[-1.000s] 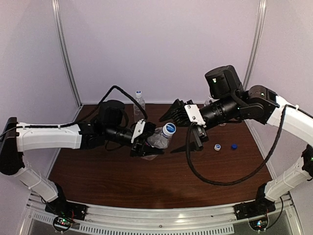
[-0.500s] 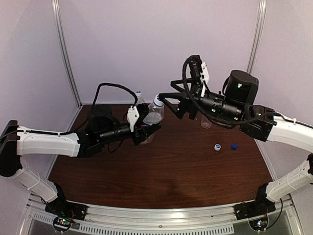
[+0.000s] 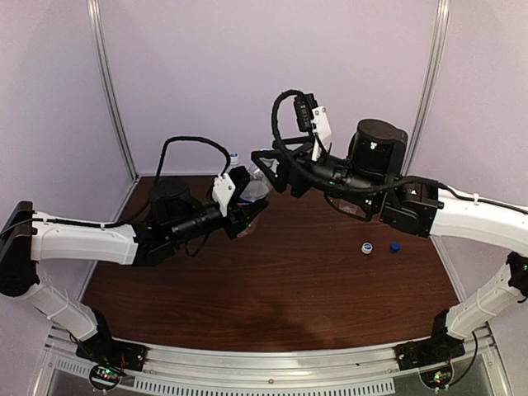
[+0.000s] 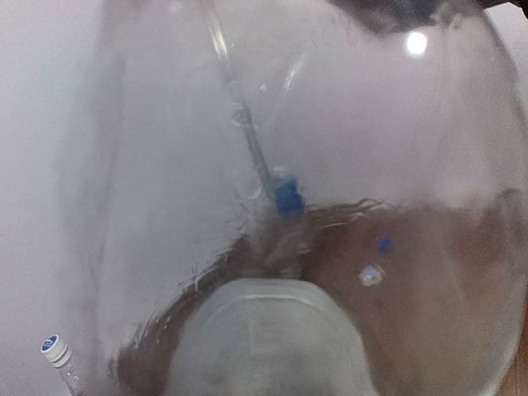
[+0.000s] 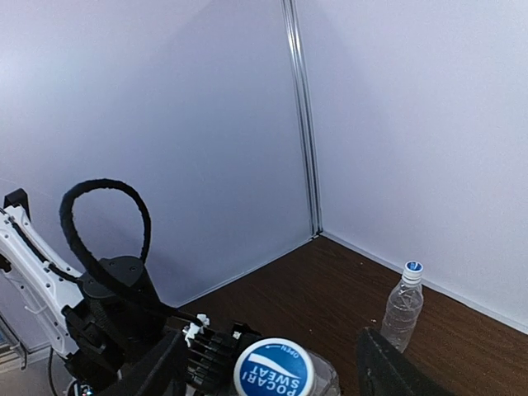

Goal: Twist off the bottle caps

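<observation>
**Left gripper holds the bottle up, right gripper open at its cap**

My left gripper (image 3: pixel 246 208) is closed narrow on the body of a clear bottle (image 3: pixel 254 188). It holds the bottle off the table (image 3: pixel 272 289), neck tilted up toward my right arm. In my left wrist view the clear plastic fills almost the whole frame.

Just behind it, a second bottle (image 3: pixel 234 161) stands upright near the back wall with its cap (image 5: pixel 413 266) on.

My right gripper (image 3: pixel 266 167) is at the neck of the held bottle. From my right wrist, the held bottle's cap (image 5: pixel 274 370), white with a blue centre, sits on the bottle between my fingers (image 5: pixel 157 375). They are spread wide, one on each side, and neither touches the cap.

Part of another clear bottle (image 3: pixel 351 206) shows under my right forearm; I cannot tell whether it is capped.

Further right, two loose caps lie on the table just beside each other: a white cap (image 3: pixel 366 247) with a blue centre and a dark blue cap (image 3: pixel 395 247).
</observation>
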Robot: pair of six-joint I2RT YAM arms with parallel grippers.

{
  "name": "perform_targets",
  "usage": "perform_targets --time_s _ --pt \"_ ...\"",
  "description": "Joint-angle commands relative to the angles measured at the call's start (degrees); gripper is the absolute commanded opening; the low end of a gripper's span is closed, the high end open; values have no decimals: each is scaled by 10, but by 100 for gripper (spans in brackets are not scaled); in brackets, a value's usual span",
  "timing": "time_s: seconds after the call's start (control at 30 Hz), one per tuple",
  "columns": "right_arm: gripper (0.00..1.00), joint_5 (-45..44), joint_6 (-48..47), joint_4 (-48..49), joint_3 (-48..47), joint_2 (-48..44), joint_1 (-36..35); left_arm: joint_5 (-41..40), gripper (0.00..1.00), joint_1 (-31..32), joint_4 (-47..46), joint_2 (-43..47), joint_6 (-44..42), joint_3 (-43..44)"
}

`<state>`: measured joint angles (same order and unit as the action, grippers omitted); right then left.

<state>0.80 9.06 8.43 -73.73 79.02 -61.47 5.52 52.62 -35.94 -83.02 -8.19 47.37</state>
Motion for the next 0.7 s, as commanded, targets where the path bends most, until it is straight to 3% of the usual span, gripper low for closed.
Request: perform_targets --time_s 0.0,0.23,0.4,0.53,0.67 --pt "58 -30 -7 -20 -24 13 -4 -11 38 4 -20 -6 5 18" --pt "37 -35 -8 -37 -27 21 -4 -12 38 4 -16 -5 1 19" --pt "0 -31 -26 -38 -20 7 -5 -3 38 4 -4 -5 -11 22" --pt "0 55 -153 -88 -30 -17 -2 76 38 4 70 -4 -63 40" --pt "0 225 -345 -251 -54 -42 1 224 38 4 150 7 -118 49"
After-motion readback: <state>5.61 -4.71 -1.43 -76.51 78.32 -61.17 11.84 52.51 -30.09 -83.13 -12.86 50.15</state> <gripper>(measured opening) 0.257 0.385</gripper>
